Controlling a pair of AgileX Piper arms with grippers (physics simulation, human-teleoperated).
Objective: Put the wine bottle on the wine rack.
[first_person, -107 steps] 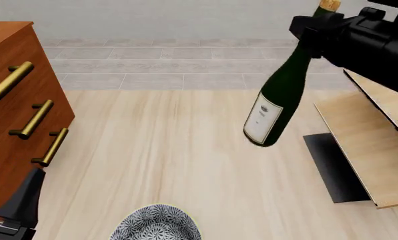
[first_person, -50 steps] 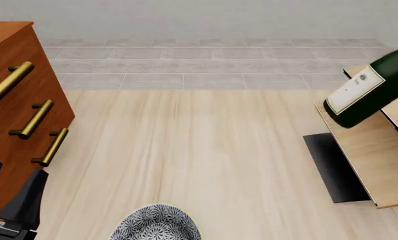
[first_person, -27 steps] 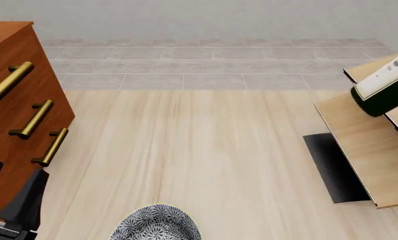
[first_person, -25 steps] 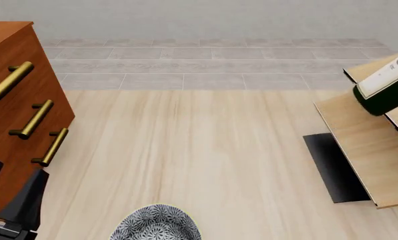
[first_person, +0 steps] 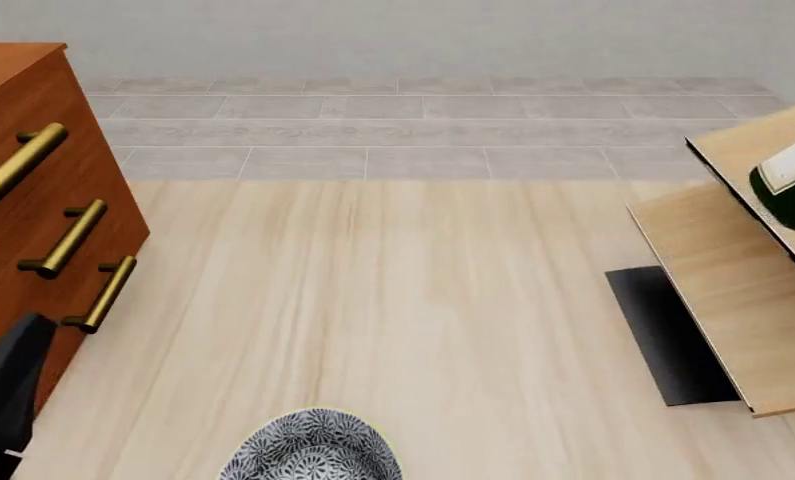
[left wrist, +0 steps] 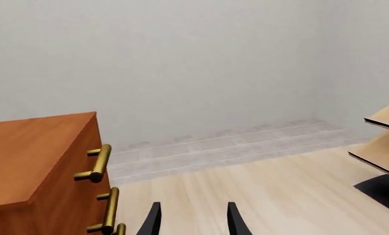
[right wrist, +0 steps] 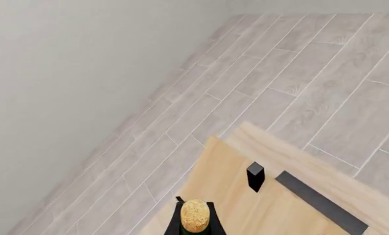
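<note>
The wine bottle [first_person: 793, 188] is lying tilted against the wine rack [first_person: 731, 290] at the bench's right edge. The left gripper [left wrist: 192, 224] is holding its jaws apart on nothing; the right gripper's [right wrist: 194, 226] jaws are flanking the corked neck, grip unclear.

Pale wall [first_person: 370, 35]; grey floor tiles [first_person: 370, 130]

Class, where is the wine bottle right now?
In the front view, the wine bottle sits at the far right edge, partly cut off, over the pale slanted panels of the wine rack.
</note>
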